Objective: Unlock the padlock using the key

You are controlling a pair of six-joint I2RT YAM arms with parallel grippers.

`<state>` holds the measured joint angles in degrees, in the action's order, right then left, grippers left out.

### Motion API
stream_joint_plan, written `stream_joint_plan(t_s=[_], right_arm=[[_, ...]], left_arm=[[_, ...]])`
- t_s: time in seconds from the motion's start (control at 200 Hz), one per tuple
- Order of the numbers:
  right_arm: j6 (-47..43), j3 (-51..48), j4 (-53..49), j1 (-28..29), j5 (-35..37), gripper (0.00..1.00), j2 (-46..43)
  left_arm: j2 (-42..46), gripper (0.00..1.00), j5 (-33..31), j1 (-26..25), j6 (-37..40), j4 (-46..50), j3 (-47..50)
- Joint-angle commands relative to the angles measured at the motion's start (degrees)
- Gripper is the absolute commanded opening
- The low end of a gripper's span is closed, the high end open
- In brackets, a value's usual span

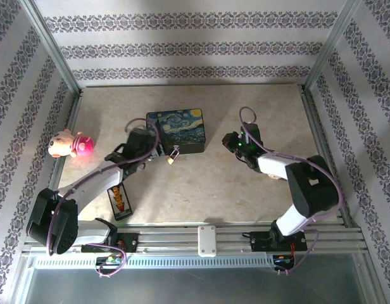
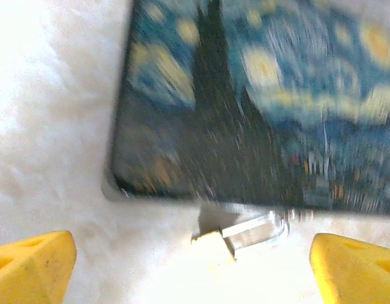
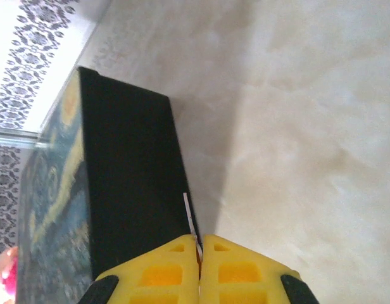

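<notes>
A: Where's the padlock (image 2: 213,246)?
B: Against the front wall of the box (image 2: 245,95). Left gripper (image 2: 194,269) is spread wide just in front of it.
A: Right gripper (image 3: 199,246)?
B: Right of the box, pinched together on the thin key (image 3: 189,215).

A robot test cell in a lab, dressed up as a home. Wallpapered panels (image 1: 182,47) held in bare aluminium posts (image 1: 51,47) stand behind and either side of the starry-night box (image 1: 177,131). In front of the box, an aluminium rail (image 1: 169,244) edges the marble-look tabletop (image 1: 214,183).
</notes>
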<state>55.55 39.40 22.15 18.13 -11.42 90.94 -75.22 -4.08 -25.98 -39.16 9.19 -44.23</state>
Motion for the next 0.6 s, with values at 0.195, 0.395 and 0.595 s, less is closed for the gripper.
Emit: stream_joint_plan(t_s=[0.195,0.395,0.595], right_arm=[[-3.51,-7.37,-10.51,2.83,10.25,0.0,-15.23],[-4.14,-10.75,-13.25,3.66,13.77,0.0,-21.65],[-4.3,-11.67,-13.81,3.67,14.76,0.0,-23.53]], left_arm=[[-14.9,0.89,-14.15,-12.42,13.02,9.57,-9.23],[-22.6,0.8,-14.47,-12.52,17.3,5.05,-12.22],[-29.57,0.79,-14.65,-12.43,18.29,5.52,-17.75]])
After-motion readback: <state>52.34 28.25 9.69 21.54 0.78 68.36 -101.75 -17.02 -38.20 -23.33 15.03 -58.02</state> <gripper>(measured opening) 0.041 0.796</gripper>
